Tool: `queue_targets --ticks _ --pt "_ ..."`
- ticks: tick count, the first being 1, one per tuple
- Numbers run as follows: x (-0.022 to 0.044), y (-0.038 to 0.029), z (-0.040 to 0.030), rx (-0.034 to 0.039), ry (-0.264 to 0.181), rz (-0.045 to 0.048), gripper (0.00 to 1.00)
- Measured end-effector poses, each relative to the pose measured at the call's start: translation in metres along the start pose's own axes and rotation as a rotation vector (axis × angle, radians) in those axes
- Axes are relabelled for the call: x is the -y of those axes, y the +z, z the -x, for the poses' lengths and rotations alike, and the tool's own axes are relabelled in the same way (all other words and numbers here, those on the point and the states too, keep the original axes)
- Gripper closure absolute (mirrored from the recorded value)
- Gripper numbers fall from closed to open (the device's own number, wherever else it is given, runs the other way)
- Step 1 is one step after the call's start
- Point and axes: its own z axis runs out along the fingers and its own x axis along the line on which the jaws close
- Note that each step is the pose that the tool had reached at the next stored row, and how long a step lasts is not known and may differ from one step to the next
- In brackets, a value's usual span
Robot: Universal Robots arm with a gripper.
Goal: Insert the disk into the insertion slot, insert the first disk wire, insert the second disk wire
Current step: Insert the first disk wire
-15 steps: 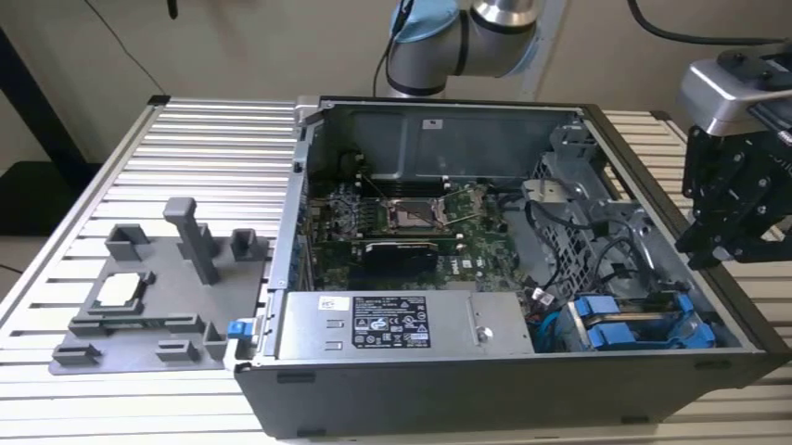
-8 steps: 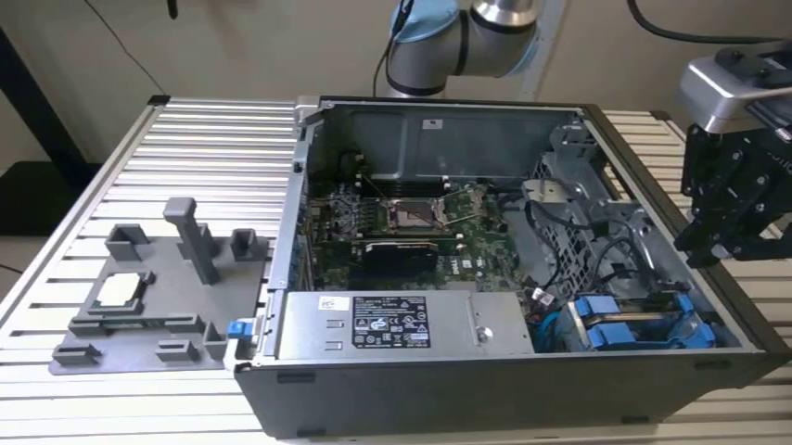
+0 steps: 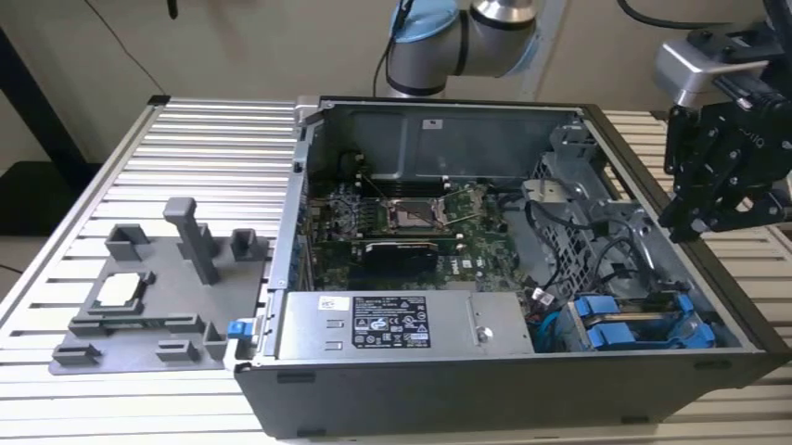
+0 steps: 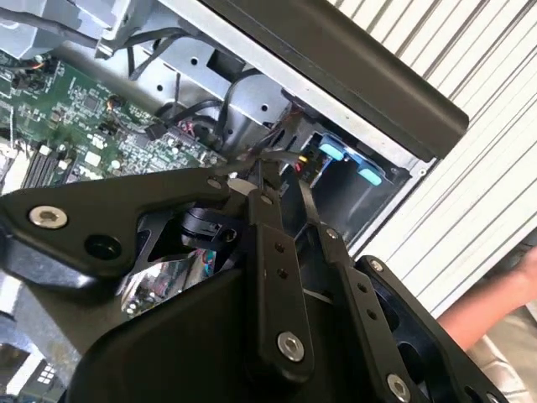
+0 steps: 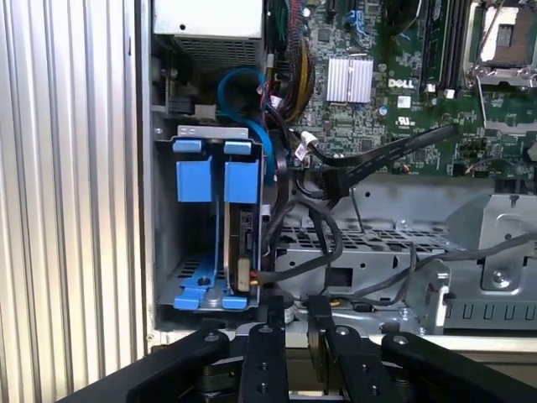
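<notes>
While the disk (image 5: 245, 243) is sitting in the insertion slot (image 5: 164, 227) at a corner of the computer case (image 3: 495, 380), the claw (image 5: 295, 309) is hovering just over the case's edge, its fingers (image 5: 267, 336) a little apart and most likely holding a black wire. Loose black wires (image 5: 394, 147) are lying near the disk. Probably a wire step is going on; pinching the plug straight and pushing softly is looking wise.

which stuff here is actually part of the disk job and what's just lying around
Job:
silver-grey disk in bright blue plastic frame
narrow grey sheet-metal drive-cage slot
loose black wires
black gripper, jaws nearly closed

Lying about:
grey plastic fixture
grey sticker-labelled box
green motherboard
</notes>
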Motion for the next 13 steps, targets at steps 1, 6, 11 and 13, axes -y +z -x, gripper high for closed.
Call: queue_targets --ticks 1,6,11,13 --pt "0.0001 0.0002 0.0037 0.0002 0.000 0.0000 0.74" --pt "0.0005 0.0006 0.0174 0.0001 0.000 0.0000 0.74" --pt "-0.0011 0.0006 0.0186 0.0001 0.000 0.0000 0.74" --pt "-0.0043 0.0002 0.0187 0.0000 0.000 0.0000 0.74"
